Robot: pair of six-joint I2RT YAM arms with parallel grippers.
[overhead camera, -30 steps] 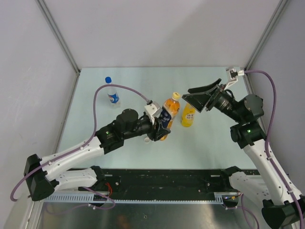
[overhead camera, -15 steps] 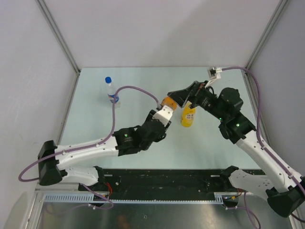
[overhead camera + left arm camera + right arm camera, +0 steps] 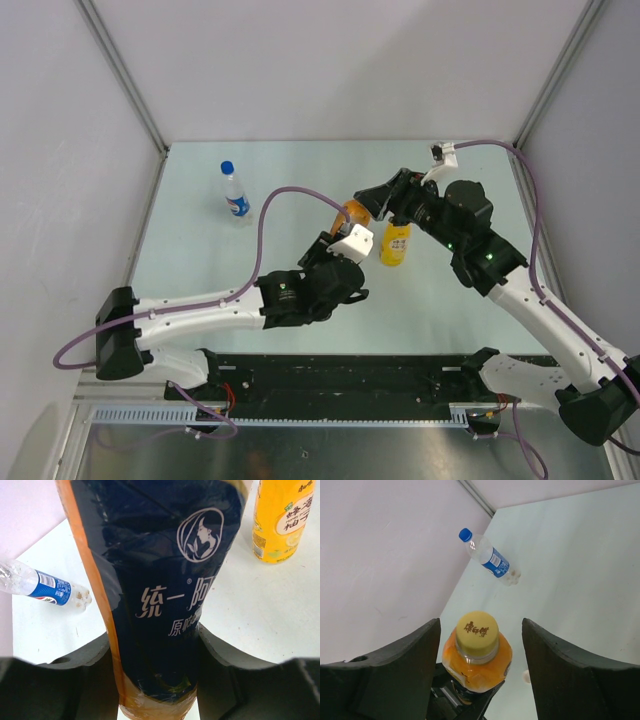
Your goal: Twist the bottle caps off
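My left gripper (image 3: pixel 157 645) is shut on the dark-labelled orange bottle (image 3: pixel 160 570) and holds it low on its body, upright. In the top view the left gripper (image 3: pixel 348 224) holds this bottle (image 3: pixel 353 212) at mid table. Its yellow-orange cap (image 3: pixel 477 628) is on. My right gripper (image 3: pixel 481 623) is open, one finger on each side of that cap, with gaps on both sides; it also shows in the top view (image 3: pixel 373 199). The tall yellow juice bottle (image 3: pixel 395 245) stands just to the right. The clear water bottle (image 3: pixel 235 195) with its blue cap (image 3: pixel 227 168) stands at the far left.
A small white round thing (image 3: pixel 526 676), maybe the white cap, lies on the table below the held bottle, partly hidden by my right finger. The grey side walls and the frame posts close in the table on the left, back and right.
My left arm has stretched out and carried the orange bottle a little farther and to the left. My right gripper has swung left and now straddles the bottle's cap.
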